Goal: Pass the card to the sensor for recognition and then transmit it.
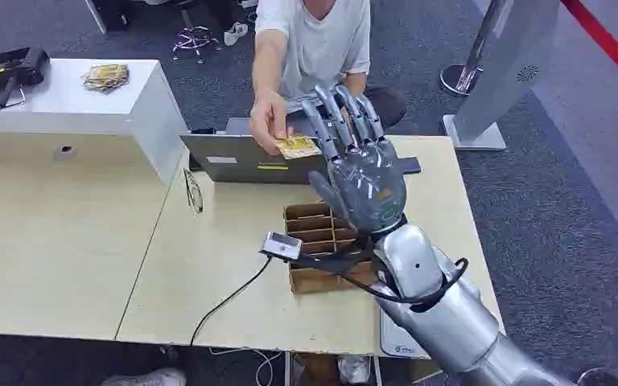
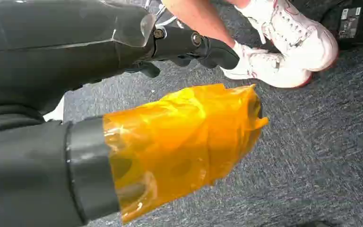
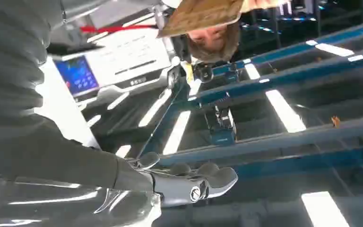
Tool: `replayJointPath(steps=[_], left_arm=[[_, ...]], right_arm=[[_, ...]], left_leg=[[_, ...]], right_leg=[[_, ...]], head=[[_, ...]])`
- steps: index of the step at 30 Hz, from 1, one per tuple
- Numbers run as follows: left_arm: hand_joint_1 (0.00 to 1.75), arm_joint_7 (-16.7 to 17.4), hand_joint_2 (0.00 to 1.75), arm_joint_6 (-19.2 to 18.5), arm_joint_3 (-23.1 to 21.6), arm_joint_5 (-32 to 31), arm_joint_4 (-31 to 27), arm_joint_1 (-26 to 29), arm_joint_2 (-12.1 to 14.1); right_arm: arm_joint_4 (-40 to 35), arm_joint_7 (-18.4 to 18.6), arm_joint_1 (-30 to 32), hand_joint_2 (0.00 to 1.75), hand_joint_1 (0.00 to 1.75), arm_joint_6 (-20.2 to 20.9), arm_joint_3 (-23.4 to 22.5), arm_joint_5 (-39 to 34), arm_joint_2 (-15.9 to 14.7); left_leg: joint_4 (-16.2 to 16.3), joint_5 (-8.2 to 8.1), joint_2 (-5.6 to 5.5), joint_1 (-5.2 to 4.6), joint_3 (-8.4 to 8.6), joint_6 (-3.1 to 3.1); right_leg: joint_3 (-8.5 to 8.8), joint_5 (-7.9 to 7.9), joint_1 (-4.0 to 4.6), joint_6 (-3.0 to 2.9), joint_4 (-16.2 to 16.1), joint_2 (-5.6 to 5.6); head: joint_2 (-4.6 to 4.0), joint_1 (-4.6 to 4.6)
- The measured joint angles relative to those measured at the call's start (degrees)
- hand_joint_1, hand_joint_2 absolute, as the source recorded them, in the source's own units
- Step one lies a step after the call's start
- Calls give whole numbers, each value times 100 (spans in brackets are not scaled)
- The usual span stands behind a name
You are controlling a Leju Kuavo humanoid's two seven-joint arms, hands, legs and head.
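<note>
A person's hand [image 1: 269, 121] holds a yellow-brown card [image 1: 298, 147] over the far side of the table. My right hand [image 1: 362, 173] is raised right beside it, fingers spread and pointing up, with nothing in its grip. I cannot tell if the card's edge touches my fingers. From the right wrist the card [image 3: 203, 14] hangs apart from my dark fingers [image 3: 189, 182]. The small grey camera [image 1: 282, 244] with a black cable is mounted on my right wrist, above the table with the cardboard card box [image 1: 315, 233]. My left hand [image 2: 184, 142] hangs over the carpet, its thumb wrapped in orange tape, holding nothing.
A grey laptop [image 1: 241, 157] stands behind the box, glasses [image 1: 193, 191] to its left. The white counter [image 1: 64, 112] at left carries a card stack [image 1: 106, 76] and a black device [image 1: 4, 68]. A kiosk base [image 1: 475, 133] stands at the back right. White shoes [image 2: 283, 52] are near my left hand.
</note>
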Motion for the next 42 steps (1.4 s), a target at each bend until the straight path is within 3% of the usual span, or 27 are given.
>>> replayJointPath(steps=[7,8,34,39,42], left_arm=[[0,-2,0,-46,-2,-59,0,-21,-2],[0,0,0,-46,-2,-61,0,-21,-2],[0,0,0,-39,-2,-35,0,-25,0],[0,0,0,-20,0,42,0,-21,-2],[0,0,0,20,2,129,0,-16,-2]], right_arm=[[614,127,-487,175,0,295,210,162,39],[680,144,-521,175,169,321,227,172,61],[961,74,-600,175,175,185,380,-241,103],[529,-131,-427,175,175,-61,306,-834,92],[47,-528,-143,175,175,-134,172,-1947,85]], left_leg=[[0,2,-3,1,-1,-3],[0,2,-3,1,-1,-3],[1,2,-2,2,0,-3],[1,2,-2,3,0,-3],[1,-1,-3,3,-1,-5]], right_leg=[[1,1,1,0,0,-2],[1,1,1,0,0,-2],[0,1,3,0,0,-1],[-2,0,3,0,-1,-1],[-3,-1,3,0,-2,-1]], head=[[0,2],[0,-2],[0,0],[0,2],[0,2]])
